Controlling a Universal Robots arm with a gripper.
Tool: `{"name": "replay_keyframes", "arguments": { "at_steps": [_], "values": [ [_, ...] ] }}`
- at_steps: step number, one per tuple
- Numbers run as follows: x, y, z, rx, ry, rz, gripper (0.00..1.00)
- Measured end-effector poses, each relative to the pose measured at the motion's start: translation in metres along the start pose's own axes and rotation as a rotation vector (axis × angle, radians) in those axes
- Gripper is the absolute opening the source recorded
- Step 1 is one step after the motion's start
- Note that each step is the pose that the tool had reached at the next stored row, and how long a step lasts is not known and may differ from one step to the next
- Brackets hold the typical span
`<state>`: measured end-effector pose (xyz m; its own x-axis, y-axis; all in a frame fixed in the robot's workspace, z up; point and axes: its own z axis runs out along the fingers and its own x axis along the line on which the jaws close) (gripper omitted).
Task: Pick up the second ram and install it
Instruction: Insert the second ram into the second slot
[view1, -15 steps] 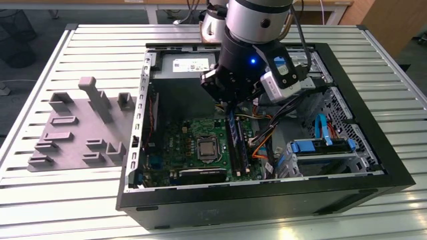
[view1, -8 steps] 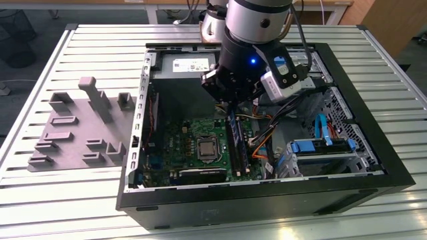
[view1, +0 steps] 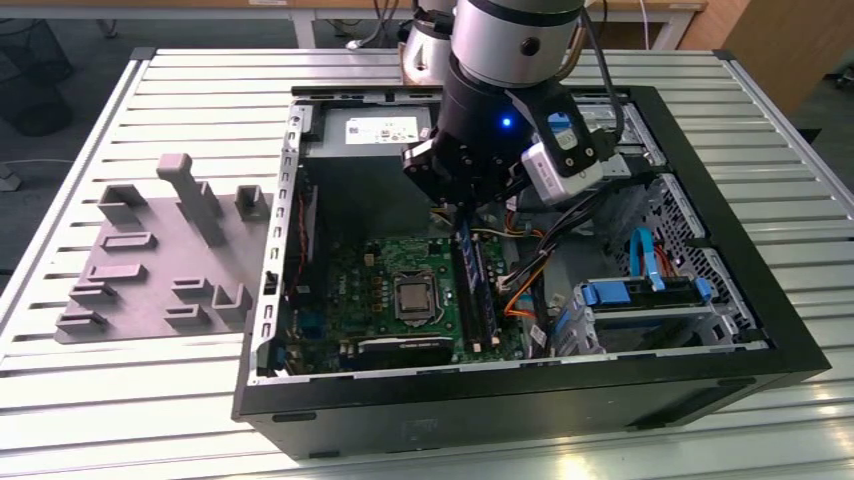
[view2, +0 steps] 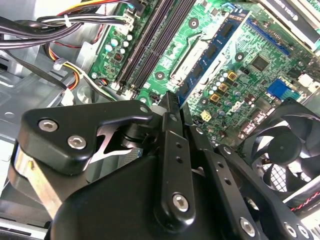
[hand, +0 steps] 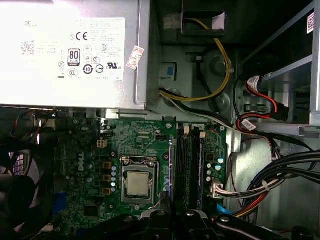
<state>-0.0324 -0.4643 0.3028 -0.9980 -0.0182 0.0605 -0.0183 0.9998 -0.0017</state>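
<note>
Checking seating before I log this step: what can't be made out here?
Second wrist view: near end of the ram stick, hidden behind the gripper; seating unclear.
First wrist view: near ends of the slots, covered by the gripper.
Exterior view: far ends of the slots, behind the arm.

We are seeing bare board around the long black memory slots (hand: 189, 167); bundled black and coloured cables (hand: 272, 187) are crowding just beside them, the silver power supply box (hand: 75, 52) looming near.
</note>
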Motion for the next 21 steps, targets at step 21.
{"name": "replay_keyframes", "arguments": {
  "at_steps": [21],
  "values": [
    [0.0001, 0.0, -0.0008, 0.0, -0.0004, 0.0, 0.14]
  ]
}}
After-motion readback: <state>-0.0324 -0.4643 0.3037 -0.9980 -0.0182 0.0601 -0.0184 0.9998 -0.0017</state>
